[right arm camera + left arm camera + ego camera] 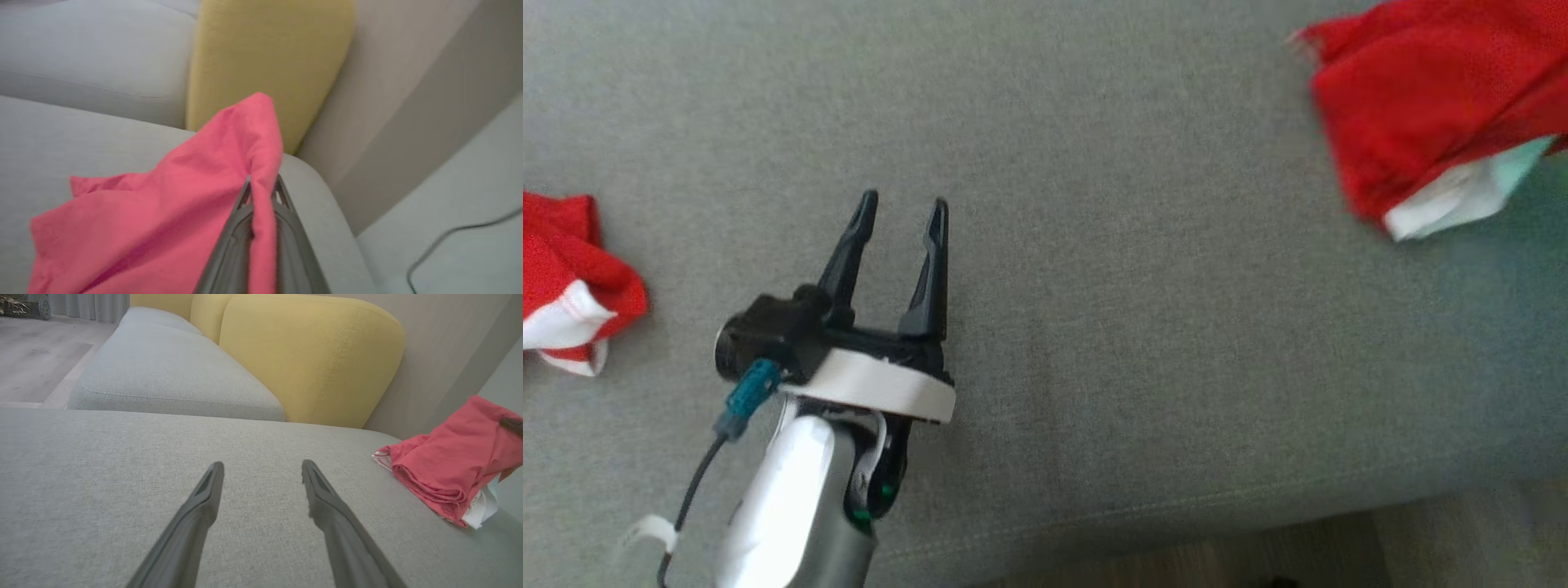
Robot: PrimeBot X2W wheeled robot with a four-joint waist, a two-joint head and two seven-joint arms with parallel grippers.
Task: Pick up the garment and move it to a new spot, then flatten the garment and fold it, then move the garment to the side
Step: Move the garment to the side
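The garment (1421, 106) is red with a white inner part and lies bunched at the far right of the grey sofa seat (1135, 327). In the right wrist view my right gripper (262, 181) is shut on a raised fold of the garment (163, 204), and the cloth drapes down to the left. My left gripper (903, 204) stands open over bare seat, left of centre, with nothing between its fingers. In the left wrist view, the left gripper (263, 467) points across the cushion, with the garment (449, 465) off to its right.
A second red and white cloth (564, 286) lies at the seat's left edge. Yellow back cushions (310, 355) rise behind the seat. The seat's front edge and the wooden floor (1339, 547) run along the bottom. A thin cable (449, 237) lies beyond the sofa's end.
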